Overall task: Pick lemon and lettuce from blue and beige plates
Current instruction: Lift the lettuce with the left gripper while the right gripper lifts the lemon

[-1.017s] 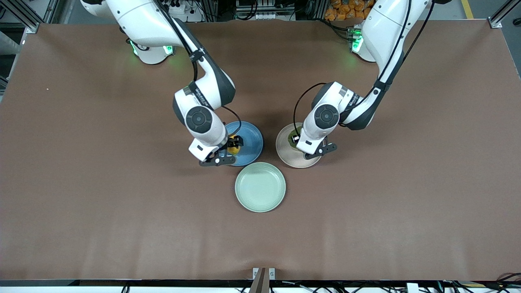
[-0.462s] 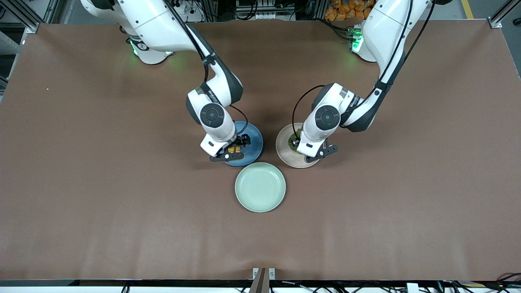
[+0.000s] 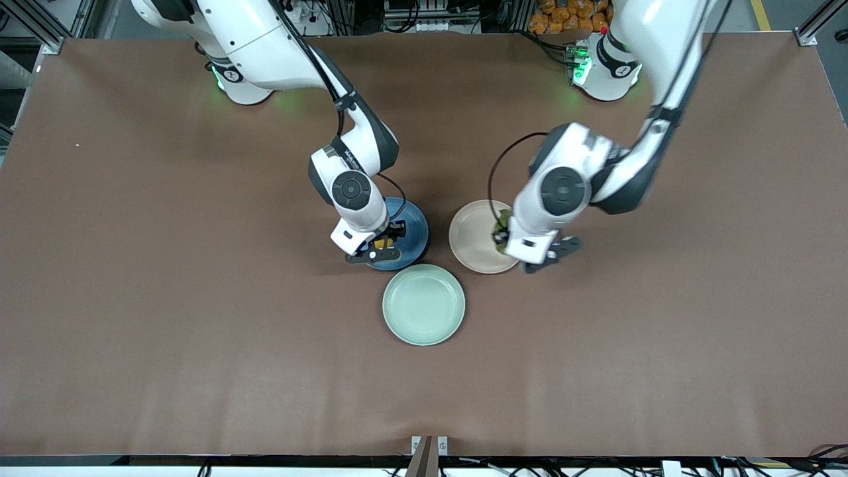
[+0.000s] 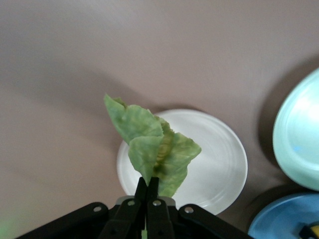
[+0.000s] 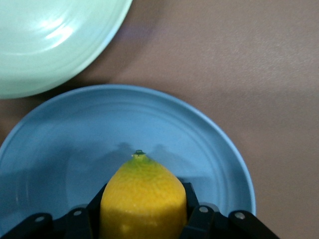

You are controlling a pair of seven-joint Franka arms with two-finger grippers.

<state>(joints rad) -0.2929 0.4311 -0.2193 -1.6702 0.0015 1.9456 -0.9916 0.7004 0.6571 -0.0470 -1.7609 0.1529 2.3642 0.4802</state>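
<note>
My right gripper (image 3: 383, 243) is shut on the yellow lemon (image 5: 143, 199) and holds it low over the blue plate (image 3: 412, 228), which also shows in the right wrist view (image 5: 124, 134). In the front view only a bit of the lemon (image 3: 379, 243) shows between the fingers. My left gripper (image 3: 503, 240) is shut on the green lettuce leaf (image 4: 154, 147) and holds it up above the beige plate (image 4: 219, 159). In the front view the lettuce (image 3: 501, 228) hangs at the rim of the beige plate (image 3: 474, 235), toward the left arm's end of the table.
A pale mint-green plate (image 3: 423, 304) lies nearer to the front camera, between the blue and beige plates. It also shows in the right wrist view (image 5: 45, 40) and the left wrist view (image 4: 299, 139). The brown table (image 3: 199, 331) spreads wide around the plates.
My left gripper has risen with the lettuce and shifted toward the left arm's end, leaving the beige plate bare. My right gripper came down over the blue plate and closed on the lemon.
</note>
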